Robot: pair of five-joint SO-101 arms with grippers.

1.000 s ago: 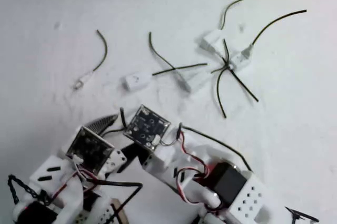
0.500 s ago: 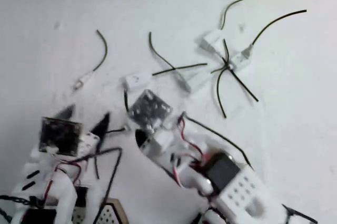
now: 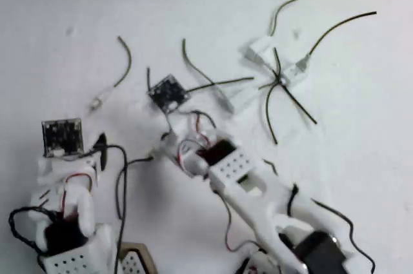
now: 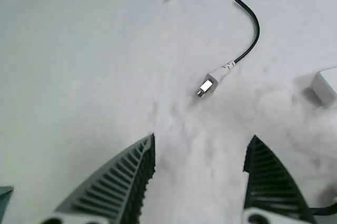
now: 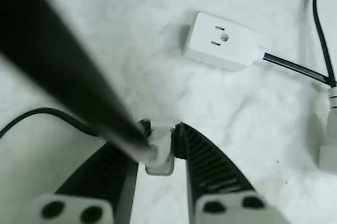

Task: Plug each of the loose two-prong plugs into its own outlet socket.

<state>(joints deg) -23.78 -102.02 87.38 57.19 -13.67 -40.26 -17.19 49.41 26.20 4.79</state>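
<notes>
My right gripper [image 5: 161,129] is shut on a small white two-prong plug [image 5: 159,153]; its black cable [image 5: 63,71] rises toward the camera. A white outlet socket [image 5: 222,40] lies flat just beyond the fingertips, slots up, with its own black cord [image 5: 295,66]. In the high view the right wrist board [image 3: 169,92] covers that spot. My left gripper [image 4: 201,139] is open above the cloth, a short way from a loose white plug [image 4: 207,85] with a curved black cable [image 4: 251,29]. That plug [image 3: 100,101] lies left of centre.
More white sockets and plugs with black cables lie tangled at the back right [image 3: 284,74], and one white piece [image 3: 235,100] sits right of the right wrist. A socket corner [image 4: 326,84] shows beside the left gripper. White cloth [image 3: 361,158] covers the table.
The right arm has stretched away from the front edge to the table's middle, carrying the plug toward the socket. The left arm has swung left, away from the right arm.
</notes>
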